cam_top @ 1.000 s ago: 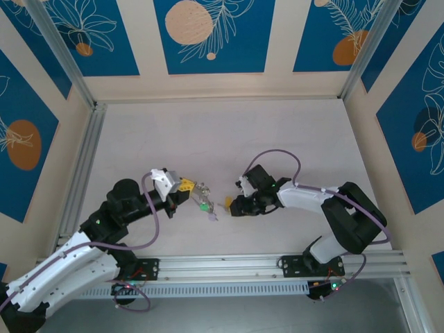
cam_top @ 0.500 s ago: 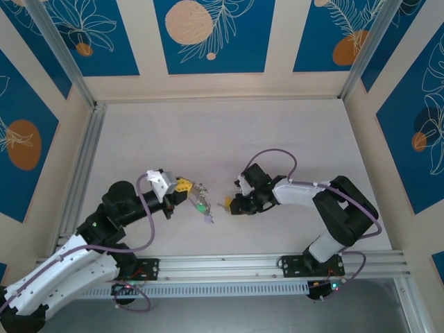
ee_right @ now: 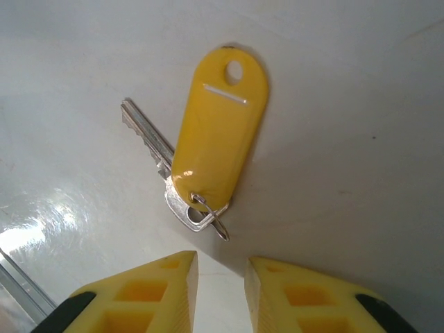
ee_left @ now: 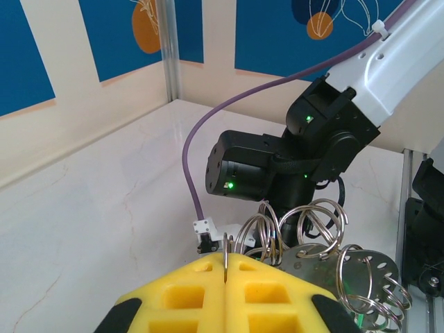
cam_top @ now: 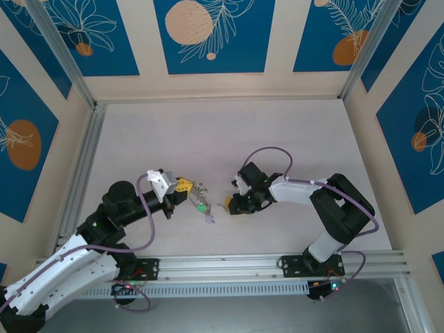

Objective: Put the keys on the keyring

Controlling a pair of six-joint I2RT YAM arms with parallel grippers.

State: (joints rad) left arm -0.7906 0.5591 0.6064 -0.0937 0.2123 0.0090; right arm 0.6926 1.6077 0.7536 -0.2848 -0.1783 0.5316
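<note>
The left pincer was shut tight on the keyring — one thin wire of it was squeezed between the two yellow fingers. The rest of the keyring, a bunch of shiny wire loops and a round metal plate, stuck out just past the fingertips, up off the bench. From the top, the keyring sat right at the tip of the left pincer. A small green bit and a pale lilac bit showed beside it, toward the near edge.

The right pincer was open a little, with nothing between its fingers. A silver key lay flat on the bench just ahead of it. A tiny ring joined the key to a yellow tag, and the tag lay partly on top of the key. The tiny ring was the part nearest the pincer — close to the gap, but not touching. From the top, the right pincer pointed toward the left one, with a small strip of bench between it and the keyring.
</note>
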